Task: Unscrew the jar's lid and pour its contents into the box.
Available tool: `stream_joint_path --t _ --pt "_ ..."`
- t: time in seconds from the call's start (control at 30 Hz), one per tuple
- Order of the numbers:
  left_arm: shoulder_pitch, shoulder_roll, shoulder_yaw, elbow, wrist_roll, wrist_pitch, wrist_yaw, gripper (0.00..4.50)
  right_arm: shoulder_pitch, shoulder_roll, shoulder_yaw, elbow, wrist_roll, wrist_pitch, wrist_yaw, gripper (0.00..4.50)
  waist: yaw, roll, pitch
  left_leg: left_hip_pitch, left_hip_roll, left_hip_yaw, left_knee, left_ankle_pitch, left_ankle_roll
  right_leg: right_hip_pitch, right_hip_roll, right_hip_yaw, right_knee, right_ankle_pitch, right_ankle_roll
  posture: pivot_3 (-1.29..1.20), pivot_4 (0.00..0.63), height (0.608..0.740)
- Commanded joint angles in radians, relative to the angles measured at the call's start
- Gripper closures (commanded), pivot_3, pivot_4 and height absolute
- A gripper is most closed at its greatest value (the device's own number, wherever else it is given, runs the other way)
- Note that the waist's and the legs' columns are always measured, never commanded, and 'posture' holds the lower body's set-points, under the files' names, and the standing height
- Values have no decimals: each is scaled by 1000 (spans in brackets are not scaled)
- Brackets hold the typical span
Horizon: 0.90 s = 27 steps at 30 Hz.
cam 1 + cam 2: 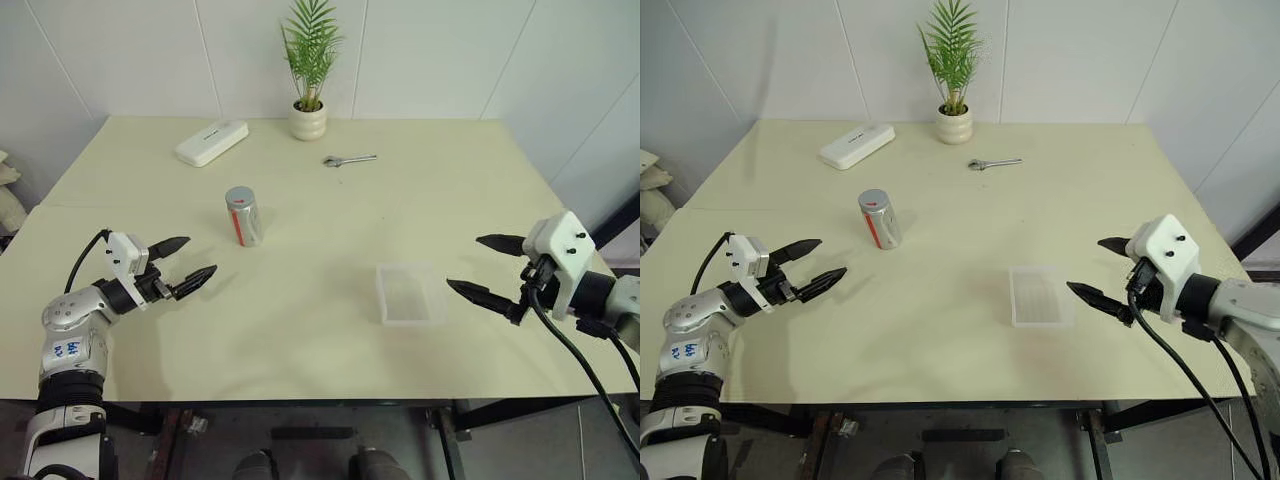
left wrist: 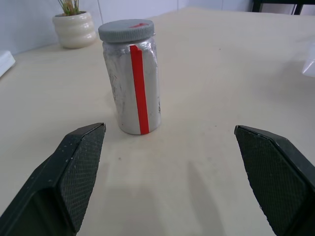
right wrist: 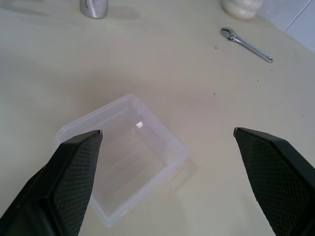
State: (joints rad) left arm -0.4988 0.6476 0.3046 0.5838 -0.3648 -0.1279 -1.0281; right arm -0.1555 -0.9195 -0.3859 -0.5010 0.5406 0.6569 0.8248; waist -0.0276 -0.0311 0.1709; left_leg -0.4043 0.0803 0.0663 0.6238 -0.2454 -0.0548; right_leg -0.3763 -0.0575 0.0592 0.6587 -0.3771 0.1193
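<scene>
Jar and box stood well apart on the pale cream counter (image 1: 300, 340), neither yet touched. The small silvery-grey cylindrical jar (image 1: 243, 216) with a red strip down its side stood upright left of centre, its flat round grey lid (image 2: 126, 30) with a red mark still seated on top. The shallow clear plastic box (image 1: 409, 294) lay right of centre, nothing visible in it.

The left hand (image 1: 182, 263) hovered near the jar, on the near left of it, fingers (image 2: 78, 172) spread wide and grasping nothing, pointed toward it. The right hand (image 1: 490, 268) hung just beside the box on its right, likewise released and holding nothing.

Judged by its look, the jar was rigid and probably light, with a smooth, possibly slippery wall; a firm pinch across the middle of the body, below the lid, seemed the safest hold, while the other hand took the lid by its rim to twist. The box seemed thin and light enough to slide if nudged.

Farther back lay a white oblong case (image 1: 211, 142), a metal wrench (image 1: 349, 159) and a white plant pot (image 1: 308, 121).
</scene>
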Motion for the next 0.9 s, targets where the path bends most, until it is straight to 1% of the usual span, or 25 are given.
stream_joint_path --t 0.03,0.2,0.27,0.33,0.47,0.6,0.7,0.8,0.9 --pt "-30 12 5 10 0 -20 7 19 -2 0 -66 -43 32 5 -22 0 -2 0 0 0 0 0 0 0 0 0 0 0 0 0 0 0 150 740" --pt "-41 -8 -8 22 13 -39 30 19 23 2 -67 -61 50 2 -29 0 0 0 0 0 0 0 1 0 0 0 0 0 1 0 0 0 150 740" --pt "-51 -13 -7 38 19 -53 45 19 5 6 -55 -66 64 16 -49 0 -1 0 0 0 0 0 1 0 0 0 0 0 0 0 0 0 150 740" --pt "-58 -27 -4 47 35 -74 95 19 -12 9 -39 -69 80 25 -56 0 -1 0 0 0 0 0 2 0 1 0 0 0 1 0 1 0 150 740" --pt "-53 -55 -18 21 41 -85 123 19 -33 5 -15 -55 83 16 -55 0 0 0 0 0 0 0 3 -1 1 1 0 1 1 1 1 0 150 740" --pt "-93 -129 -36 44 89 -124 257 19 -106 16 54 -2 80 -3 -36 0 0 0 0 -1 0 0 5 -1 1 1 0 1 1 1 2 0 150 740" --pt "-113 -150 -42 70 102 -145 288 19 -138 25 92 14 63 -16 -41 0 1 -1 0 -1 0 0 6 -1 2 1 0 1 1 2 2 0 150 740" --pt "-148 -206 -65 93 114 -146 333 19 -153 35 106 19 59 -28 -45 0 1 -1 1 -1 0 0 6 -1 2 1 0 1 1 2 2 0 150 740" --pt "-183 -239 -78 133 153 -147 423 19 -140 41 106 1 65 -23 -48 0 3 -1 1 -1 0 0 6 -1 2 1 0 1 0 2 2 0 150 740"
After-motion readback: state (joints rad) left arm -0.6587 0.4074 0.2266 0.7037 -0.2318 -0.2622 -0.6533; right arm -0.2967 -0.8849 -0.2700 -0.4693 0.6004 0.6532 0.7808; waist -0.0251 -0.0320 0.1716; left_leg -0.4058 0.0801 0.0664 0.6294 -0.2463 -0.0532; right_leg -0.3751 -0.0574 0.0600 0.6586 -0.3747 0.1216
